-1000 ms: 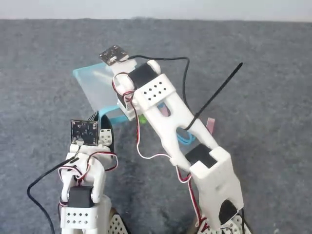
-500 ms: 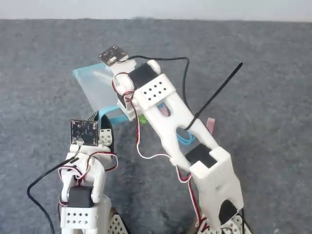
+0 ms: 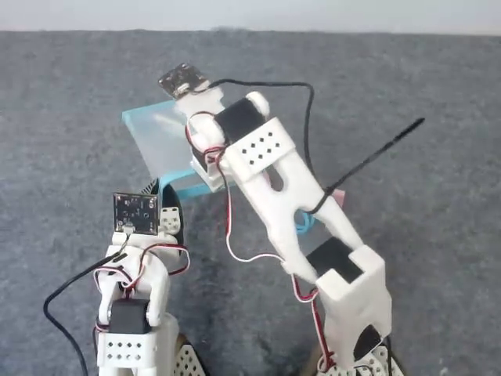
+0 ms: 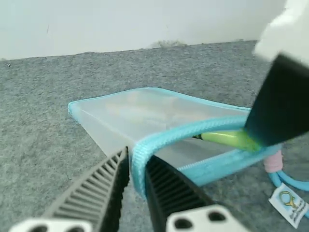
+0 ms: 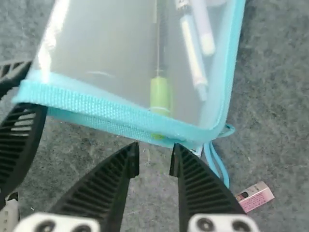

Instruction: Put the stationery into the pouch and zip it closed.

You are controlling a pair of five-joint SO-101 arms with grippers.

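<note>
High view: pouch [image 3: 160, 137] lies flat with the right arm stretched over its near edge.

Left wrist: left gripper [image 4: 136, 164] is clenched on the pouch's zipper corner. I'd guess that's to hold the mouth open so the stationery can go in.

Right wrist: right gripper [image 5: 153, 151] is parted a bit and holding nothing, with the zipper edge just past its tips. Pens [image 5: 159, 92] are inside; the pink eraser [image 5: 253, 195] lies outside, off beside one finger.
</note>
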